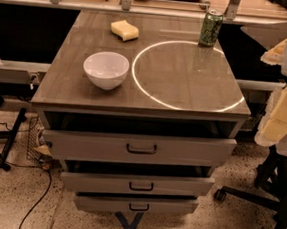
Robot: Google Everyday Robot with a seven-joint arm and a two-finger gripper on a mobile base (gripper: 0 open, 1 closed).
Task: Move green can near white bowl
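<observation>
The green can point(210, 28) stands upright at the far right corner of the grey cabinet top point(186, 85). The white bowl point(106, 69) sits upright and empty at the near left of the top, well apart from the can. My gripper point(282, 106) shows as white and cream shapes at the right edge of the view, off the right side of the cabinet, below and to the right of the can. It touches neither the can nor the bowl.
A yellow sponge point(124, 30) lies at the far left of the top. A bright ring of light point(187, 75) reflects on the surface between bowl and can. Three drawers point(140, 149) stand partly open below. A chair base point(271, 198) is at right.
</observation>
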